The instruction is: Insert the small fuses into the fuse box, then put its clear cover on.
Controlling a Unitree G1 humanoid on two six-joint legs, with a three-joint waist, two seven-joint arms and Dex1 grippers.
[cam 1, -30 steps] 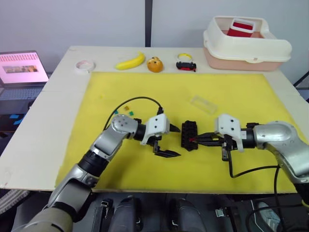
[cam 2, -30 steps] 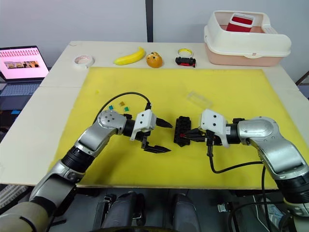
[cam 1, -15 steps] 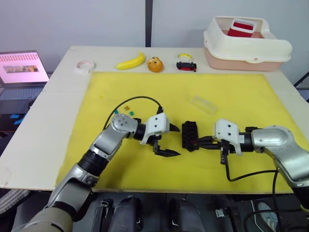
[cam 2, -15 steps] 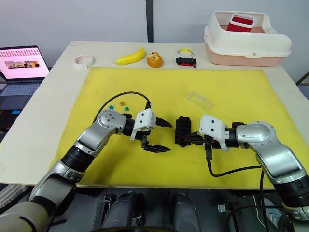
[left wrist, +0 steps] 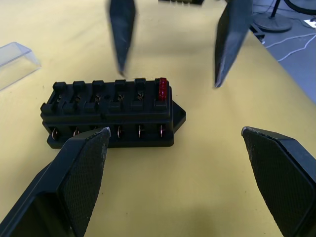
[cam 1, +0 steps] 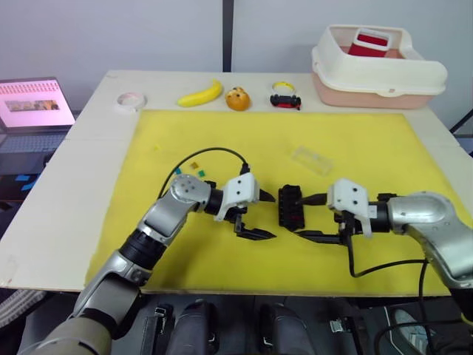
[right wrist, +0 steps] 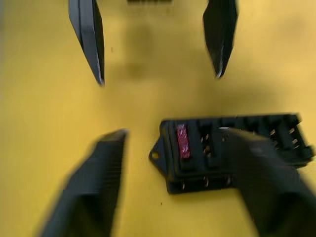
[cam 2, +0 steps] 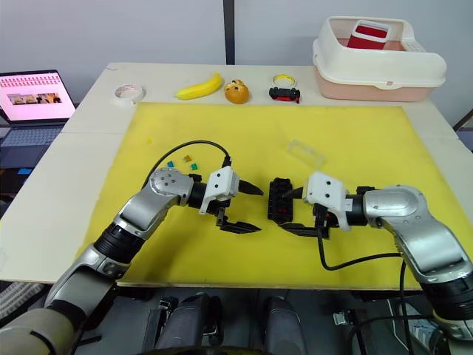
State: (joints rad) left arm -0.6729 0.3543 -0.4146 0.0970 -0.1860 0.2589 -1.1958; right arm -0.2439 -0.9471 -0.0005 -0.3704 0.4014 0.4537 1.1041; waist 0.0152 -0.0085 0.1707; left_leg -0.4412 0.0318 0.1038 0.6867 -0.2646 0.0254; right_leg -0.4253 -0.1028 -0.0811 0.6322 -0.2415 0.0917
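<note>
Head-camera view: the small black rectangular plastic fuse box [cam 1: 290,207] with ribbed slots lies on the yellow mat [cam 1: 369,140] between the two grippers. The left gripper [cam 1: 264,216] is just beside its left side with its two black fingers spread apart, holding nothing. The right gripper [cam 1: 310,218] faces it from the other side, fingers likewise parted and empty, the upper fingertip close to the box's right edge. The small transparent rectangular plastic cover [cam 1: 311,160] rests on the mat farther from the robot, well apart from the box. A few tiny coloured square fuses [cam 1: 196,169] lie loose on the mat near the left forearm. Along the white table's [cam 1: 81,140] far edge sit a yellow banana [cam 1: 201,94], a roll of white tape [cam 1: 130,99] and a large cream-white bin [cam 1: 377,66].

Left wrist view: the fuse box [left wrist: 111,113] lies lengthwise beyond the open fingers [left wrist: 81,173], with one small red fuse [left wrist: 162,89] seated in the end slot. The other slots look unfilled. The clear cover's [left wrist: 17,61] corner shows past the box.

Right wrist view: the same red fuse [right wrist: 182,140] stands in the box's end slot, and the right gripper's own fingers [right wrist: 94,187] are blurred and wide apart.
</note>
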